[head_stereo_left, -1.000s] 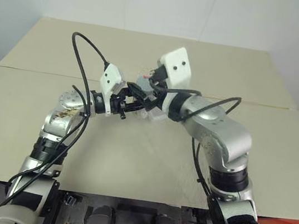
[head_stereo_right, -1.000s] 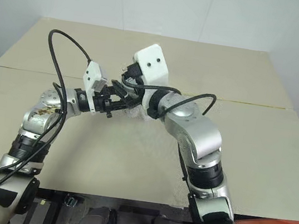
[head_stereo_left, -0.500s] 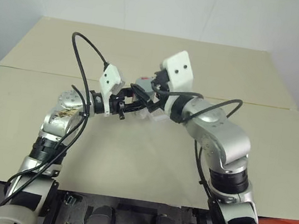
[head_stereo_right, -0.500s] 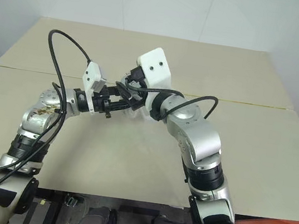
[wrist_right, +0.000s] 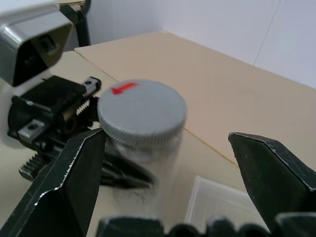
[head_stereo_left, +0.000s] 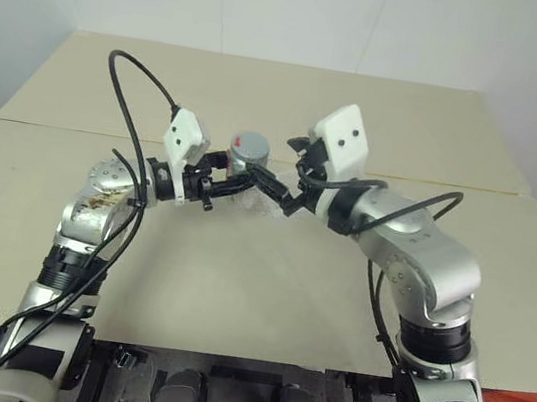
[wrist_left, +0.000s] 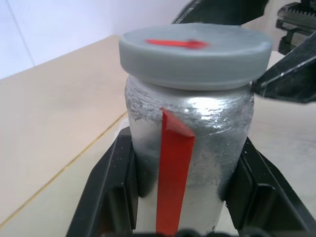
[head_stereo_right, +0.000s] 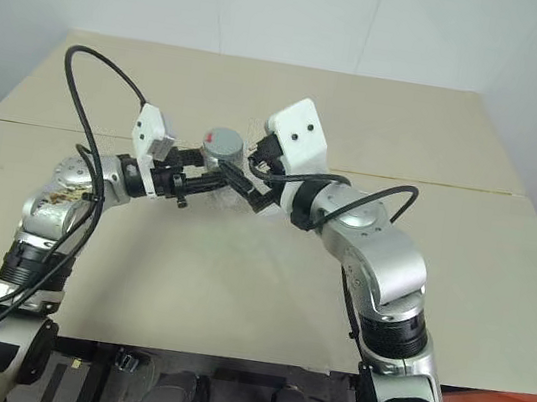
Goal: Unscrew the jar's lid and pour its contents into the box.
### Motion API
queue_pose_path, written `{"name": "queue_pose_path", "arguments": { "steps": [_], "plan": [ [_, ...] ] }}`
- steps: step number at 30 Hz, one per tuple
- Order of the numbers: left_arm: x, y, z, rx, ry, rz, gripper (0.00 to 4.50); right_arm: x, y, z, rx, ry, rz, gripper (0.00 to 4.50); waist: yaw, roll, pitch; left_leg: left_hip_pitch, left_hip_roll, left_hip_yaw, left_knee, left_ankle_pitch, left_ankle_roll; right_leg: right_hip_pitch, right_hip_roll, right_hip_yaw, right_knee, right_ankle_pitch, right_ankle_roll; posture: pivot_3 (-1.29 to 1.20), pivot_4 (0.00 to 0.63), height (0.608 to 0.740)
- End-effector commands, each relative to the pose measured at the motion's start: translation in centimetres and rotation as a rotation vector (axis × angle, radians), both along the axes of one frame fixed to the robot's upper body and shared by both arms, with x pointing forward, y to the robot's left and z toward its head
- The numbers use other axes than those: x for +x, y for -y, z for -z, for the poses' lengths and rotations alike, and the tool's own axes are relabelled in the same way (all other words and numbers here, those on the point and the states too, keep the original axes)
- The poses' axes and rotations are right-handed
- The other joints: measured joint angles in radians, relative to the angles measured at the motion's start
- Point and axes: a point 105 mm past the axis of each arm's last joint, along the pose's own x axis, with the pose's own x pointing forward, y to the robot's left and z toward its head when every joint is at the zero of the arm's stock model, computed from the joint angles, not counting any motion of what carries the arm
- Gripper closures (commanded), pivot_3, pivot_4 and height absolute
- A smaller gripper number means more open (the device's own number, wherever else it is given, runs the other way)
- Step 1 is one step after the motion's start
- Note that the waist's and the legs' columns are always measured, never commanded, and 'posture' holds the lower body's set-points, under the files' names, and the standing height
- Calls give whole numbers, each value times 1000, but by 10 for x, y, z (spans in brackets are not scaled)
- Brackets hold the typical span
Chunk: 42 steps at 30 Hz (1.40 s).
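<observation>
The jar (wrist_left: 197, 129), silvery with a red strip, is held upright above the table, and my left gripper (head_stereo_left: 240, 174) is shut on its body. The grey lid (head_stereo_left: 250, 145) with a red mark sits on top of the jar. The contents are hidden inside. Just to the right of the jar, my right gripper (head_stereo_left: 281, 166) stands open; in its wrist view its wide-spread fingers (wrist_right: 74, 182) flank the lid (wrist_right: 142, 111) without touching it. The clear box (wrist_right: 213, 201) lies on the table below and behind the jar.
The beige table (head_stereo_left: 235, 287) is made of two boards with a seam (head_stereo_left: 512, 194) running across behind the arms. A black cable (head_stereo_left: 141, 76) loops above my left arm. White walls stand behind the table's far edge.
My right gripper has drawn back to the right, off the jar's top, so the lid now shows. The left gripper still holds the jar in about the same place.
</observation>
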Motion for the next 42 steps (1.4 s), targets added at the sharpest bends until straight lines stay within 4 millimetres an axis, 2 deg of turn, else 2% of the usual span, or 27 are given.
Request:
{"name": "queue_pose_path", "arguments": {
  "steps": [1,10,14,18,27,37,42],
  "plan": [
    [-9,1,-14,-12,56,33,2599,0,12,-13,29,49,38,39,0,0,0,0,0,0,0,0,0,0,0,0,0,0,0,0,150,740],
    [-9,0,-13,-4,49,42,2599,-7,16,-12,11,48,-8,39,0,0,0,0,0,1,0,0,0,0,0,0,0,0,0,0,150,740],
    [-6,-3,-11,8,37,41,2599,-22,22,-8,-17,29,-133,39,3,0,0,0,0,1,0,0,0,0,0,0,0,0,0,0,150,740],
    [-6,1,-11,0,26,69,2599,-32,19,-17,34,28,-242,39,1,0,0,0,0,1,0,0,0,0,0,0,-2,0,0,0,150,740],
    [-10,13,-11,2,18,158,2599,-24,-11,-26,69,41,-285,39,-1,0,0,1,0,0,0,1,0,0,0,0,0,0,0,0,150,740],
    [-19,17,-13,-17,20,215,2599,-12,-21,-21,65,22,-282,39,1,0,0,1,0,1,0,1,0,0,0,0,0,0,0,0,150,740],
    [-20,17,-13,-16,22,217,2599,-13,-22,-21,65,18,-295,39,1,0,0,1,0,1,0,1,0,0,0,0,1,0,0,0,150,740]
  ]
}}
